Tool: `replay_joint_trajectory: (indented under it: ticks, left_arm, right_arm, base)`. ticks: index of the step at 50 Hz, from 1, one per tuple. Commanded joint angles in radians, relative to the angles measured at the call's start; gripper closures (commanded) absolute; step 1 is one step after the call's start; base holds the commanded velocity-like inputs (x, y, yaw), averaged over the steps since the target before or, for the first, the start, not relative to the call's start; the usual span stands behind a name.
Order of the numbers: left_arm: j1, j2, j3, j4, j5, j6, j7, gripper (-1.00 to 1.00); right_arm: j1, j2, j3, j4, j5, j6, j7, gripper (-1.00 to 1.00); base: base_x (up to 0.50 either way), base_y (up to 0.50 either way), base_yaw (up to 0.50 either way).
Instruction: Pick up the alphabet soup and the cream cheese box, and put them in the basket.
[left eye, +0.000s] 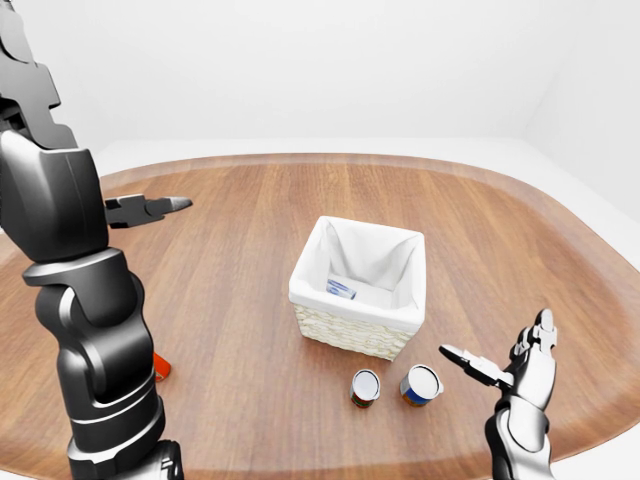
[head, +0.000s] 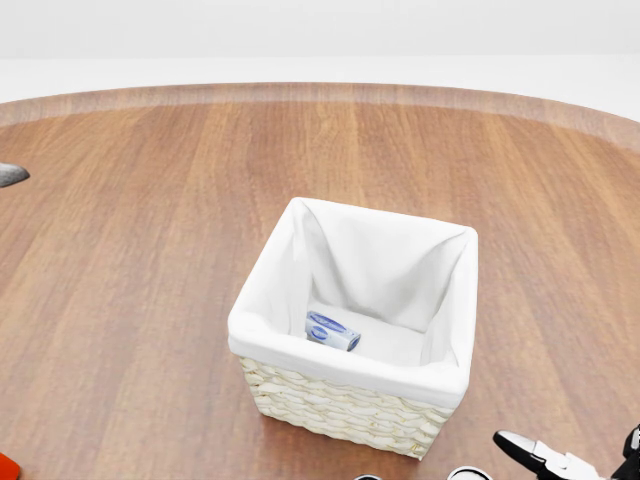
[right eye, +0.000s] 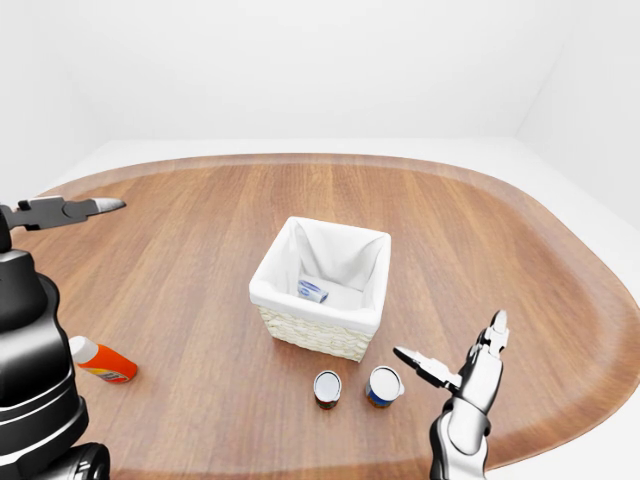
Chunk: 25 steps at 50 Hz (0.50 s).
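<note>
The right hand (right eye: 462, 368), fingers spread wide, hovers beside two cans (right eye: 328, 388) with unreadable labels.

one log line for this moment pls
cream cheese box: in basket | two cans: on table | left hand: open, empty | right hand: open, near cans

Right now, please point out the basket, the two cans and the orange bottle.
basket (head: 345, 402): head view, woven wall.
left can (right eye: 327, 385): right-eye view, lid.
right can (right eye: 384, 381): right-eye view, lid.
orange bottle (right eye: 108, 363): right-eye view, body.
</note>
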<state>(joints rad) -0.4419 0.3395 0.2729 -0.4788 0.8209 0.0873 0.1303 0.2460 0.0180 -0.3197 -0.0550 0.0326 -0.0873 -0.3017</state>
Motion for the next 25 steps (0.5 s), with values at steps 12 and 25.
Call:
replay_joint_trajectory:
  ticks: [12,25]
  left_arm:
    - [0.008,-0.011,-0.008,-0.008,0.037,0.0,-0.014,-1.0]
    - [0.014,-0.016,-0.007,-0.005,0.041,0.0,-0.007,-1.0]
  right_arm:
    - [0.06,0.022,0.012,0.053,-0.066,0.0,0.1,-1.0]
    - [0.095,0.035,0.03,0.026,-0.109,0.0,0.122,-1.0]
  base:
    - [0.0,0.0,0.0]
    - [0.0,0.0,0.0]
